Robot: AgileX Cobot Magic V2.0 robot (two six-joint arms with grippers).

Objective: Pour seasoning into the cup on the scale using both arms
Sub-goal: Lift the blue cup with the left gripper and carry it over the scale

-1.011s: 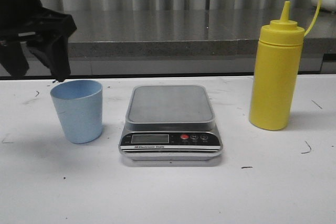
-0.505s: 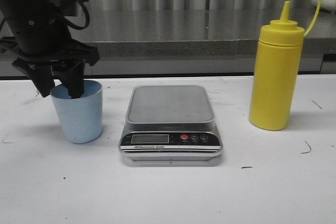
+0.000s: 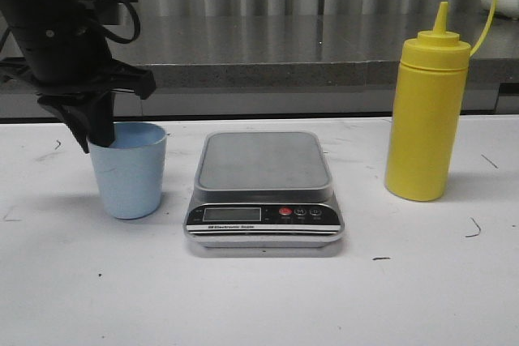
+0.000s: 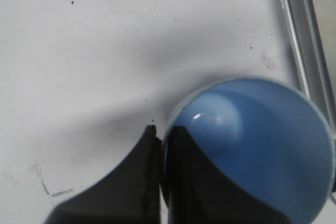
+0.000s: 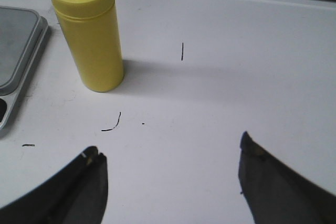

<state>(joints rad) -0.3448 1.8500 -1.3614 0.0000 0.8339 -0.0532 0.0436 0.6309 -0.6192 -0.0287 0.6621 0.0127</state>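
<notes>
**Left tool pinches the cup rim**

Since half a second ago, we see the cup [image 3: 128, 169] shifted a little toward the scale [image 3: 263, 188], and the left tool [image 3: 99, 131] has drawn its fingers together on the cup's wall. One finger sits inside the cup and the other outside, with the thin blue rim pinched between them on the side away from the scale; the left wrist view shows the two dark fingers [image 4: 137, 174] pressed together with the rim edge in the slit. The cup stands upright on the white bench [image 3: 259, 297], just beside the scale and not on its plate.

The yellow seasoning bottle [image 3: 426, 107] stands upright on the bench on the other side of the scale, well apart from the cup, its tethered cap hanging open off the nozzle. In the right wrist view we see the right tool [image 5: 170, 174] spread wide above the bare bench, with the bottle near it but untouched.
</notes>
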